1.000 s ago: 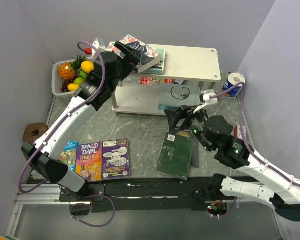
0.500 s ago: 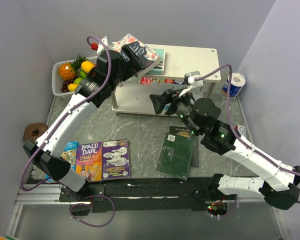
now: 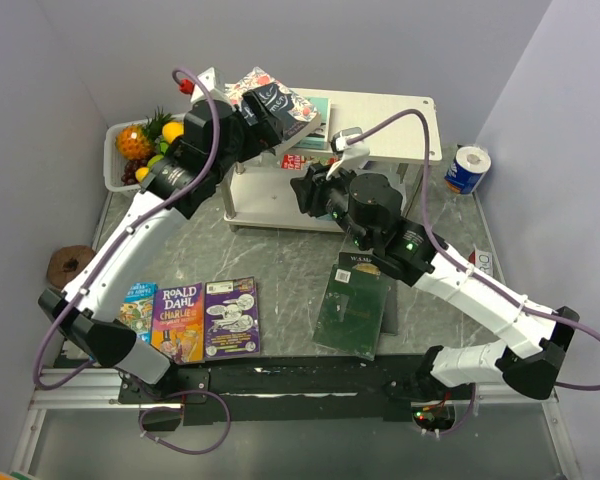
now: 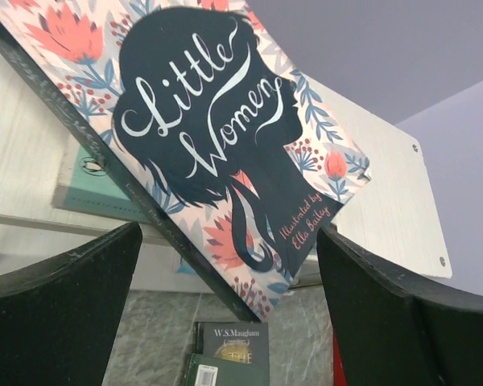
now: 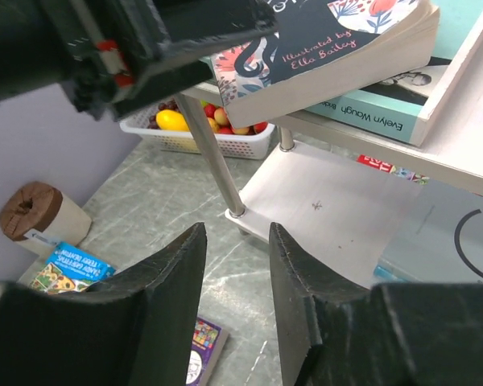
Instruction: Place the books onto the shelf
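Table [image 3: 280,250], 8 o'clock: three books lie flat side by side near the left arm's base — blue children's book [image 3: 138,305], Roald Dahl book [image 3: 178,320], purple cartoon book [image 3: 230,315]. None is shelved.
Left gripper [image 4: 229,237]: the fingers are spread wide, one on either side of the Little Women book. No contact with its edges can be made out, and no grip is shown.
Little Women book [image 4: 217,129]: on the shelf's top board at its 9 o'clock end. It is tilted, rests on the teal book [image 5: 386,112], and one corner overhangs the front.
Shelf [image 3: 390,125]: stands at 12 o'clock of the table.
Right gripper [image 5: 236,241]: the fingers are partway closed with a narrow gap and nothing in it. It hangs before the shelf's front edge.
Table, 4 o'clock: the dark green book [image 3: 355,310] lies on a black book [image 4: 229,342].
Step in hand: judged to be the release of Little Women — placement is not done, as the book still needs pushing in.
Next move: the left arm should back straight off without nudging the overhanging corner. The right arm should push Little Women in before turning to the dark green book, which lies flat, so an edge needs working up first.
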